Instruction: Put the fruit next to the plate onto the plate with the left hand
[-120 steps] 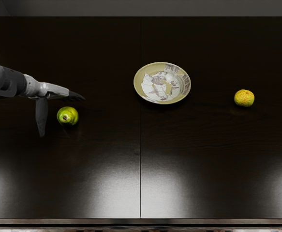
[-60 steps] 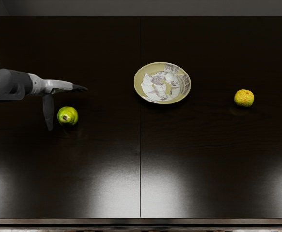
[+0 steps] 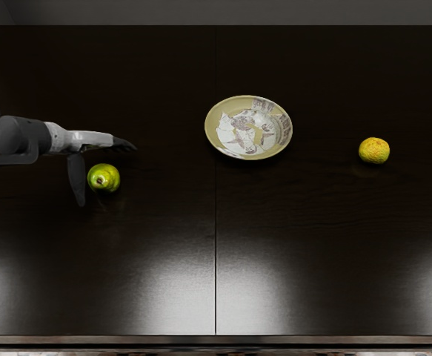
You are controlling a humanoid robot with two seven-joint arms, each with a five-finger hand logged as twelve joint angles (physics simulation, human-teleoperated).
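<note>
One arm is in view, our left arm (image 3: 23, 137), reaching in level from the left edge over the dark surface (image 3: 216, 245). Our left hand (image 3: 93, 141) is released and holds nothing: the fingers (image 3: 119, 143) lie straight, pointing right, and the thumb (image 3: 76, 182) hangs down just beside the green fruit (image 3: 104, 177), on its left. That fruit rests on the surface, below the fingers in the picture and well apart from the plate (image 3: 211, 127). The plate bears a grey-and-white painted figure, too small for us to read. A yellow-orange citrus fruit (image 3: 374, 150) lies to the right of the plate. Since half a second ago the fingertips have dipped slightly and the thumb has edged nearer the green fruit; both fruits and the plate have not moved
</note>
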